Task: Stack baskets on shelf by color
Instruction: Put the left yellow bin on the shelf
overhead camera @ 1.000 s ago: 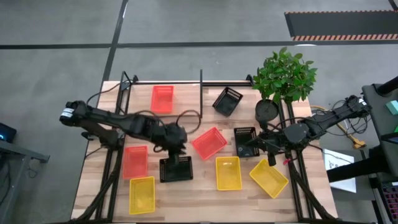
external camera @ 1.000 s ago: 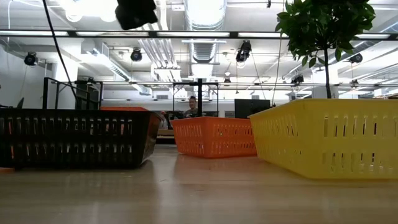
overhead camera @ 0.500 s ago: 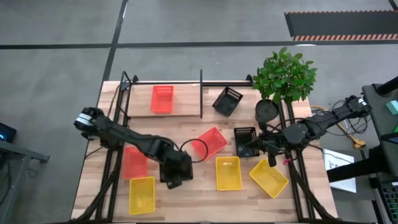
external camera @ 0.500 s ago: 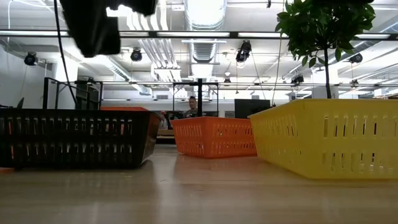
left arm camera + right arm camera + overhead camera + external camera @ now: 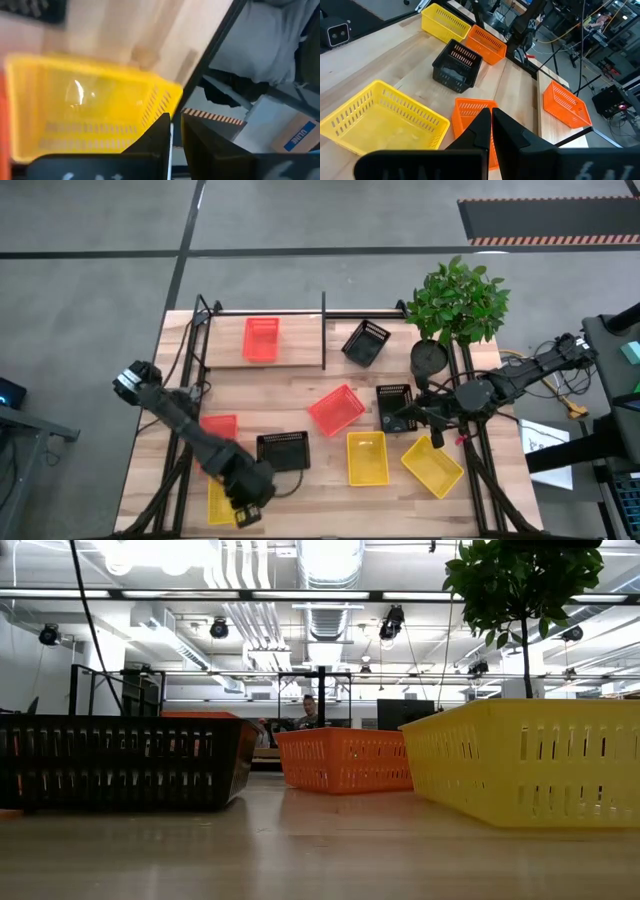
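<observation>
Yellow rectangular plastic mesh basket (image 5: pixel 226 492) lies under the left gripper (image 5: pixel 246 506), fingers nearly together. The right gripper (image 5: pixel 415 411), fingers together, waits beside a black mesh basket (image 5: pixel 394 407).

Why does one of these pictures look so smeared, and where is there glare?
The left wrist view is streaked with motion blur, softening the yellow basket, which carries a white glint; the low view has bright ceiling lights flaring at its top; the high view is evenly lit and sharp.

The wooden table (image 5: pixel 300 395) carries scattered baskets (image 5: pixel 366 457), a plant pot (image 5: pixel 428 358), and the shelf (image 5: pixel 300 340).
</observation>
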